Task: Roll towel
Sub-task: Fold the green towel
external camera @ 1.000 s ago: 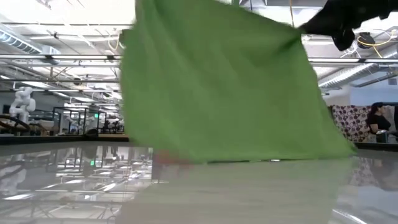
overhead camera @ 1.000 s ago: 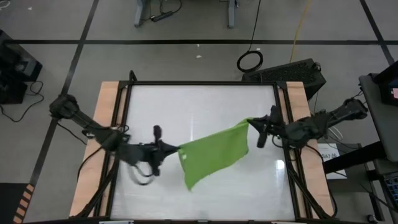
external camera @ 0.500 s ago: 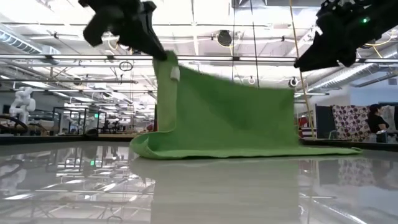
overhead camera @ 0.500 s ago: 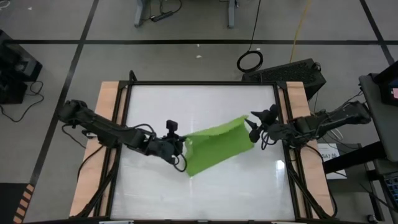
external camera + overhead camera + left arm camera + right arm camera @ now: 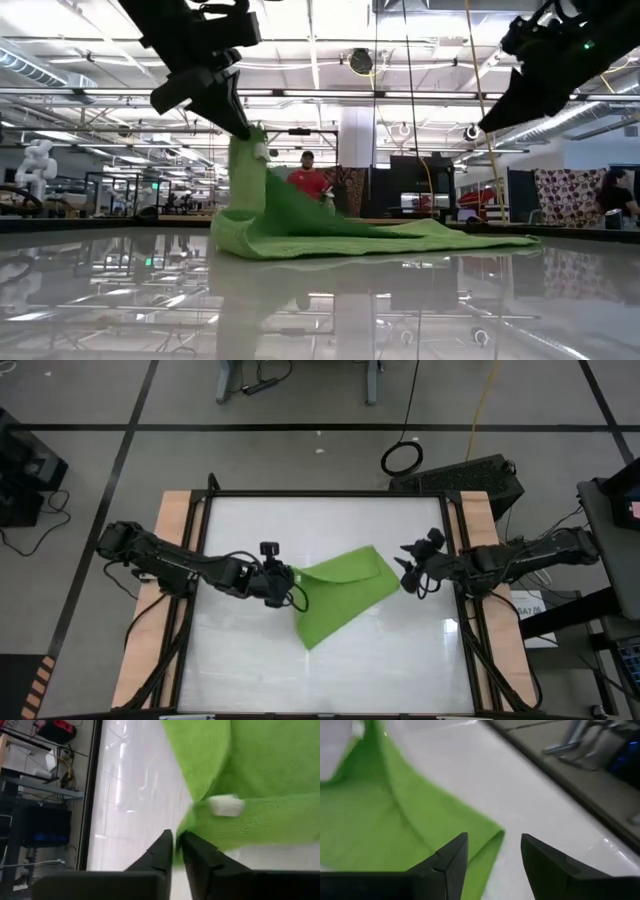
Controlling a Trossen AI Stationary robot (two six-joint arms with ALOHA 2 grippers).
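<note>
A big table (image 5: 330, 660) with a shiny white top is holding just one thing. Wooden strips are running down its two sides, and a dark frame is going around the white part. A green towel (image 5: 340, 592) is lying near the middle, mostly flat, with one corner sticking up on the left arm's side.
</note>
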